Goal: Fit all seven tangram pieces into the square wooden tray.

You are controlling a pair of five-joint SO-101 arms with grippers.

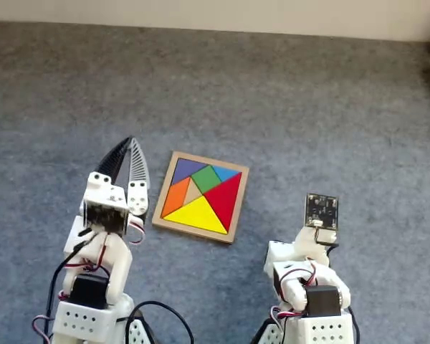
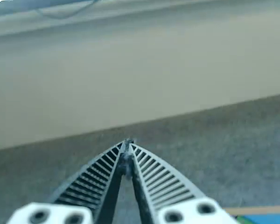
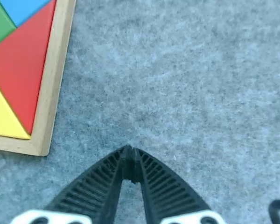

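The square wooden tray [image 1: 193, 231] lies flat on the grey carpet [image 1: 308, 107] between the two arms, turned a little out of square with them. All seven pieces appear to sit inside its rim: purple [image 1: 188, 169], green [image 1: 206, 178] and blue [image 1: 226, 173] along the far side, orange [image 1: 177, 196] and a small tan triangle [image 1: 193, 192] in the middle, and the big red [image 1: 226, 197] and yellow [image 1: 195, 213] triangles toward the near side. No piece lies loose on the carpet, so I judge the fitting done. Any further move would be a check or a press, not a pick. The relation that matters is which arm is closer. The left gripper [image 1: 131, 142] is stretched out level, high in the air off the tray's left edge, not touching it. Its fingers are clenched together on nothing and point away from the robot, roughly along that edge. From there the tray lies directly to its right, so a short sideways swing would bring it over the orange piece. The right gripper [image 3: 130, 150] is folded back close to its base and looks down on bare carpet. It is likewise pressed closed and empty. The tray's near right corner [image 3: 56, 70] lies near its tips, toward the other arm, with red and yellow showing inside the rim. The right arm looks the nearer and better lined up for any touch-up.
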